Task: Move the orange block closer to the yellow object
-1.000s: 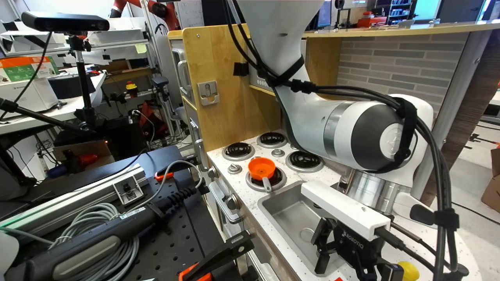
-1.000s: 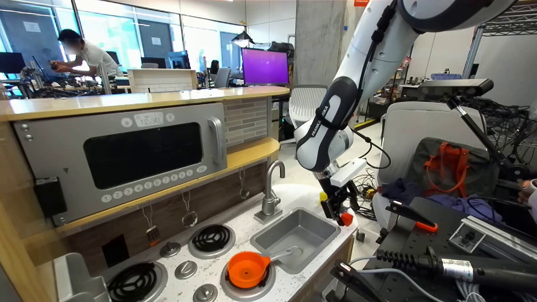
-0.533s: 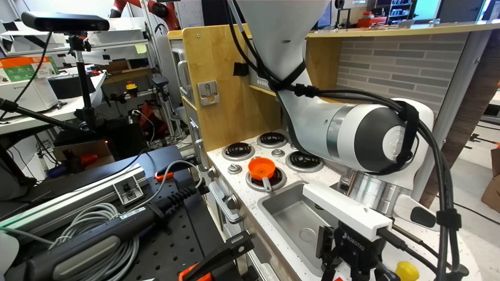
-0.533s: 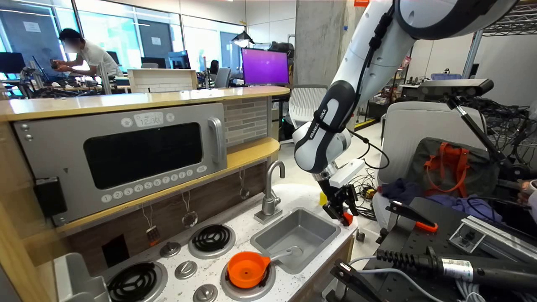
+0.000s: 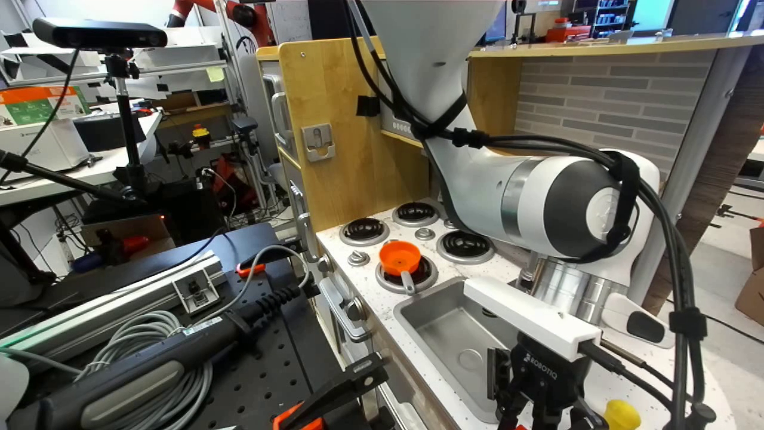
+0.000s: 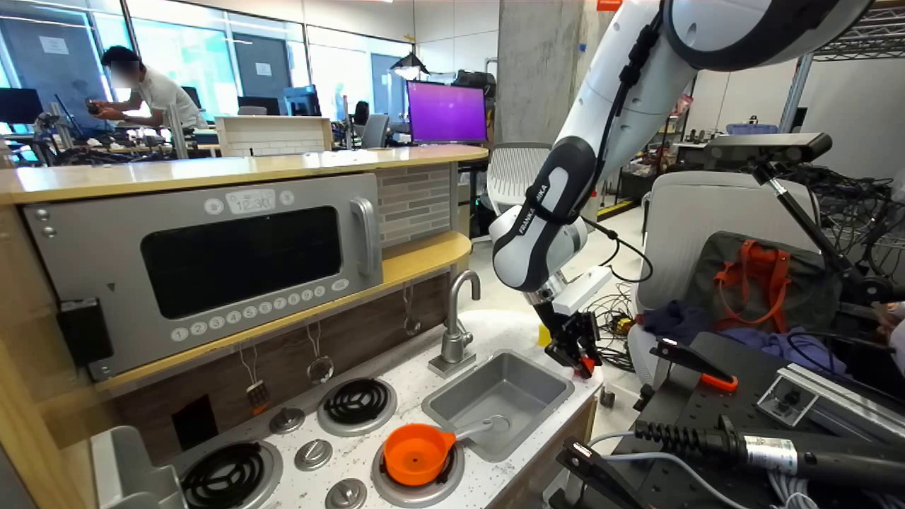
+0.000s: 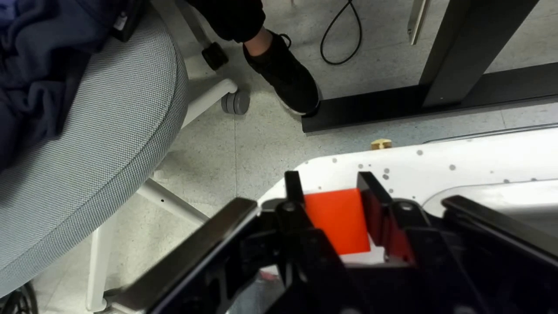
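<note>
The orange block (image 7: 338,222) sits between the two black fingers of my gripper (image 7: 330,185) in the wrist view, and they are closed against its sides. In an exterior view the same block (image 6: 587,365) shows as a small red-orange patch, partly covered by the fingers, at the counter's end beyond the sink. Only a sliver of it appears at the bottom edge of an exterior view. The yellow object (image 5: 622,414) rests on the counter close beside the gripper, and in an exterior view the yellow object (image 6: 544,335) is partly hidden behind the hand.
A grey sink basin (image 6: 442,406) lies right beside the gripper, with a faucet (image 6: 456,332) at its back edge. An orange pan (image 6: 417,456) stands on a burner past the sink. The counter's rounded edge (image 7: 314,168) runs close to the block, with floor and a chair beyond.
The fingers have come together from wide apart and now grip the orange block. The arm has shifted only slightly. The yellow object has stayed in place.
</note>
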### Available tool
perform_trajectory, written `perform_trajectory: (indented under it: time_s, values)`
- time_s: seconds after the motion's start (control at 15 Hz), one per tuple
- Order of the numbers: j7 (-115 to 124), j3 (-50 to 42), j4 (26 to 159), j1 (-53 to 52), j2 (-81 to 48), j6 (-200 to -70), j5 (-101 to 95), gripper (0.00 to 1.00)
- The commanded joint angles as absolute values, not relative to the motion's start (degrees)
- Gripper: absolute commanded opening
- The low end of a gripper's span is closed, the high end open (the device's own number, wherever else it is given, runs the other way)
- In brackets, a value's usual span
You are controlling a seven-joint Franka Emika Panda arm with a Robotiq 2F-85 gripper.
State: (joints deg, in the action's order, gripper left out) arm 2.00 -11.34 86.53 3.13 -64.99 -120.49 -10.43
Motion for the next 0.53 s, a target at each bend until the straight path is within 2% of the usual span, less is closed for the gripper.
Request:
perform_trajectory:
  time_s: [0.0,0.47]
  values:
    - [2.08,-10.87,85.32,2.54,-64.6,-118.3,-11.69,0.11]
    - [-3.98,-6.37,81.91,4.8,-63.03,-117.21,-9.15,0.11]
